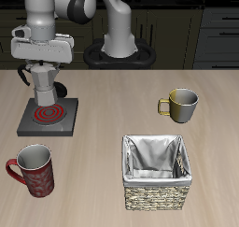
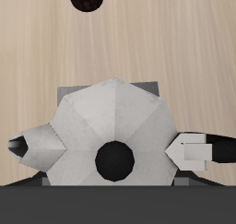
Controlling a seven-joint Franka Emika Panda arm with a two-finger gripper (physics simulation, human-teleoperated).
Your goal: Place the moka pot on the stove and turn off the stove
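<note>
The tabletop (image 1: 112,100) carries four things besides what I am carrying. The lined wicker basket (image 1: 157,172) sits toward five o'clock from the middle, the stove (image 1: 48,117) toward nine o'clock, the red patterned mug (image 1: 32,170) at about seven, and the olive-gold mug (image 1: 180,104) at about three.

My end effector (image 1: 41,61) is closed on the moka pot (image 1: 45,85), one finger pressed to each side of its faceted upper body. In the wrist view the pot's silver lid and black knob (image 2: 116,160) sit centred between my fingers (image 2: 195,149), so the grip looks square.

The pot hangs over the back part of the stove, around twelve o'clock from the glowing spiral rings (image 1: 49,110). I cannot tell whether its base is touching the plate or just above it.

To do this well, I judge the pot should come a little toward six o'clock so its base centres on the rings, then go straight down (no tilt, since the narrow waist makes it easy to tip). I should open only once it rests flat, then lift clear vertically.

The stove's black knob (image 1: 25,103) sits at its back corner, close beside the pot. Reaching it afterwards will need a careful approach so I do not nudge the pot's black handle (image 1: 59,84).
</note>
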